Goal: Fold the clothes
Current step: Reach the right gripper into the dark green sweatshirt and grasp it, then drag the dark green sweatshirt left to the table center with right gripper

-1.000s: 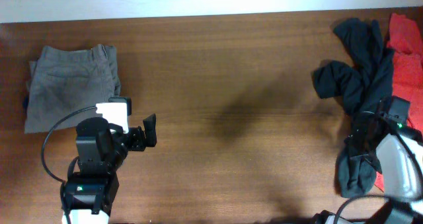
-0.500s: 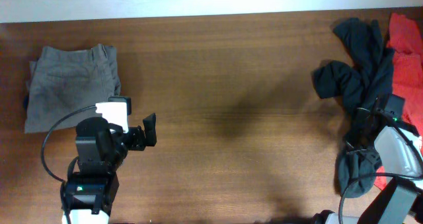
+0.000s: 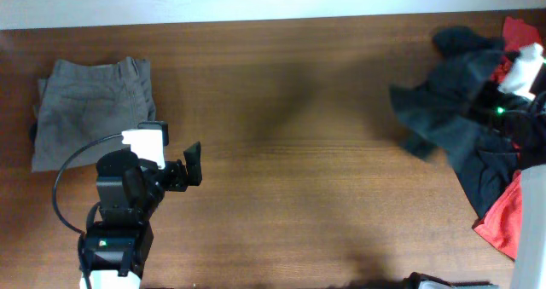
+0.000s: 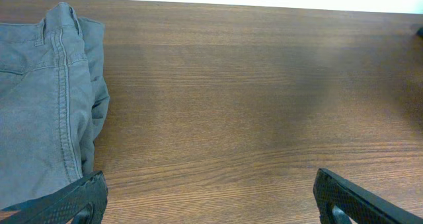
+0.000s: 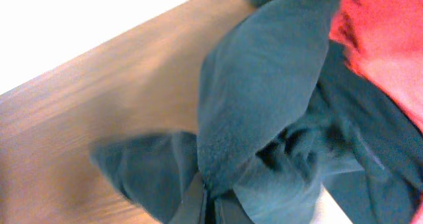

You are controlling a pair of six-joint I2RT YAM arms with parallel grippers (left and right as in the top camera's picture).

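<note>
Folded trousers at far left of the table, heap of garments at far right

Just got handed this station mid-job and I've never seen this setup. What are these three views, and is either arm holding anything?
These are two robot arms at a wooden table, each ending in a two-finger gripper. One picture looks straight down from above; the other two come from a camera on each wrist, looking forward from that arm. On the left lie grey trousers, already folded. The left gripper sits beside them, open and empty; its dark fingers show in the bottom corners of its wrist view. On the right is a loose heap: a black garment and a red garment. The right gripper appears to pinch a fold of the black garment, though that view is blurred.
</note>
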